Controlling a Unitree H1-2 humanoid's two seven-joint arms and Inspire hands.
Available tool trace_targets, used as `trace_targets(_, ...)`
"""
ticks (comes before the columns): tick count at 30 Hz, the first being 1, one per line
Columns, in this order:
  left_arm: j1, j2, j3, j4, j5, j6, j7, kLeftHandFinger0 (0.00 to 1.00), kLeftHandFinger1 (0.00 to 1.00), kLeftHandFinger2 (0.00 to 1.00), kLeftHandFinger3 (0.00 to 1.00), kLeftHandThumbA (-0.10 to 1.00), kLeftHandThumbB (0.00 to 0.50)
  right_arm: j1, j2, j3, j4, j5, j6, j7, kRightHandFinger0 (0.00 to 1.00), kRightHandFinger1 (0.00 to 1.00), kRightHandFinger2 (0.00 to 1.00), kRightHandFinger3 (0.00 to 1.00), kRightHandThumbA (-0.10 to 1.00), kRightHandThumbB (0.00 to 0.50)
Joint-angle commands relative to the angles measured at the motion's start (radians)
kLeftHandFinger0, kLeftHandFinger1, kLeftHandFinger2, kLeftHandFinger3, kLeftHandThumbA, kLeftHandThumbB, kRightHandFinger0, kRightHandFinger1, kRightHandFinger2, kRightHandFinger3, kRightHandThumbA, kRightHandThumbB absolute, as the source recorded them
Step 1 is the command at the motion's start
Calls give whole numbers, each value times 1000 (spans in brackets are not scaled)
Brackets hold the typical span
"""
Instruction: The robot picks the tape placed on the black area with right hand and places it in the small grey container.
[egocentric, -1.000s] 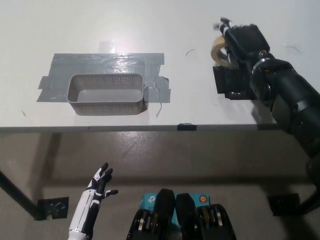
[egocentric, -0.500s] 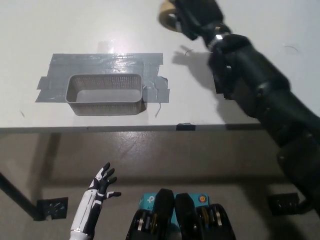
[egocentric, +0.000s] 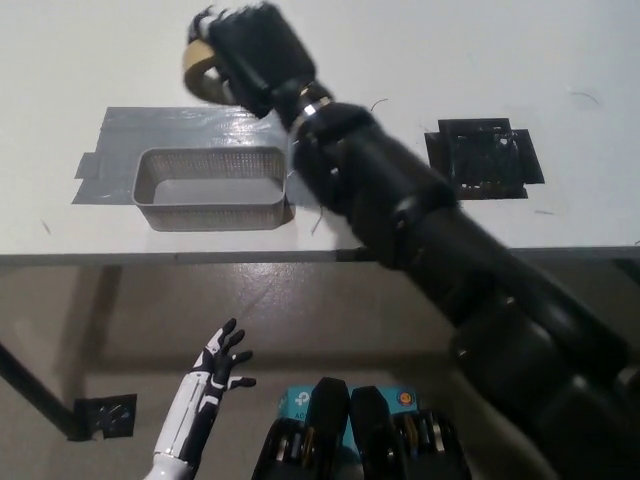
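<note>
My black right hand (egocentric: 250, 55) is shut on the tan roll of tape (egocentric: 200, 68), holding it up above the table just beyond the far side of the small grey container (egocentric: 212, 187). The container is a mesh basket sitting on grey tape strips (egocentric: 120, 130) on the white table. The black area (egocentric: 485, 158) lies bare at the right side of the table. My right arm stretches diagonally across the picture from the bottom right. My white left hand (egocentric: 218, 365) rests open below the table edge at the lower left.
The white table's (egocentric: 400, 60) front edge runs across the middle of the picture, with floor below it. A small black plate (egocentric: 105, 415) lies on the floor at the lower left.
My right hand has carried the tape leftward from over the black area to above the container's far side. The black area is now uncovered. My left hand shifted only slightly.
</note>
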Motion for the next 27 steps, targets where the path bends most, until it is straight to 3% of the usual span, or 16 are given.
trace_targets(1,-8,8,-12,-38,19,-24,-11,705,845,998,1000,1000,1,-72,55,-4,30,3,16,-70,0,129,603,211,-100,250)
trace_targets(4,-6,6,-21,-43,18,-15,-17,704,840,990,1000,1000,23,-46,83,-3,64,7,18,-86,0,148,677,211,-100,236)
trace_targets(6,-16,7,-23,-36,12,-18,-19,716,849,991,1000,1000,20,-37,92,-4,83,10,20,-89,0,248,802,285,-100,239)
trace_targets(9,-4,13,-32,-41,25,-19,-19,724,845,995,1000,1000,41,-4,103,-2,100,12,33,-70,0,352,898,510,-100,209)
trace_targets(12,-8,10,-35,-48,18,-4,-21,731,849,1000,1000,1000,62,24,109,-2,115,14,51,-59,0,249,735,436,-100,215)
trace_targets(13,-7,9,-37,-50,18,-3,-21,731,848,1000,1000,1000,62,25,108,-2,114,14,51,-59,0,235,677,401,-100,259)
trace_targets(14,-12,9,-37,-46,19,-11,-18,727,842,1000,1000,1000,51,37,105,-6,122,21,50,-41,0,227,713,612,-100,184)
trace_targets(15,-16,9,-35,-45,22,-11,-16,716,831,992,1000,1000,52,38,104,-11,125,29,53,-17,10,273,780,668,-100,170)
trace_targets(16,-20,8,-34,-42,25,-12,-13,709,823,984,1000,1000,51,41,101,-23,130,45,58,34,57,376,896,643,-100,154)
trace_targets(17,-20,8,-33,-40,25,-14,-13,706,821,980,1000,1000,56,40,99,-39,136,68,73,115,267,583,1000,856,-70,167)
trace_targets(18,-19,9,-33,-40,27,-15,-12,700,816,976,1000,1000,63,39,97,-57,140,89,93,195,387,704,1000,1000,0,229)
trace_targets(19,-20,9,-32,-39,30,-15,-12,698,815,975,1000,1000,64,39,96,-67,139,99,95,223,400,700,1000,1000,43,230)
trace_targets(20,-22,11,-33,-37,35,-16,-11,688,807,966,1000,1000,71,39,93,-81,140,113,104,277,660,990,1000,1000,160,312)
trace_targets(21,-25,16,-34,-38,39,-15,-14,680,802,961,1000,1000,69,45,86,-94,139,127,117,338,1000,1000,1000,1000,268,372)
trace_targets(23,-30,15,-35,-37,38,-10,-17,672,798,960,1000,1000,79,54,74,-92,136,122,129,378,1000,1000,1000,1000,426,478)
trace_targets(27,-38,20,-28,-36,38,-22,-14,652,780,946,1000,1000,62,51,59,-109,126,138,142,476,1000,1000,1000,1000,579,500)
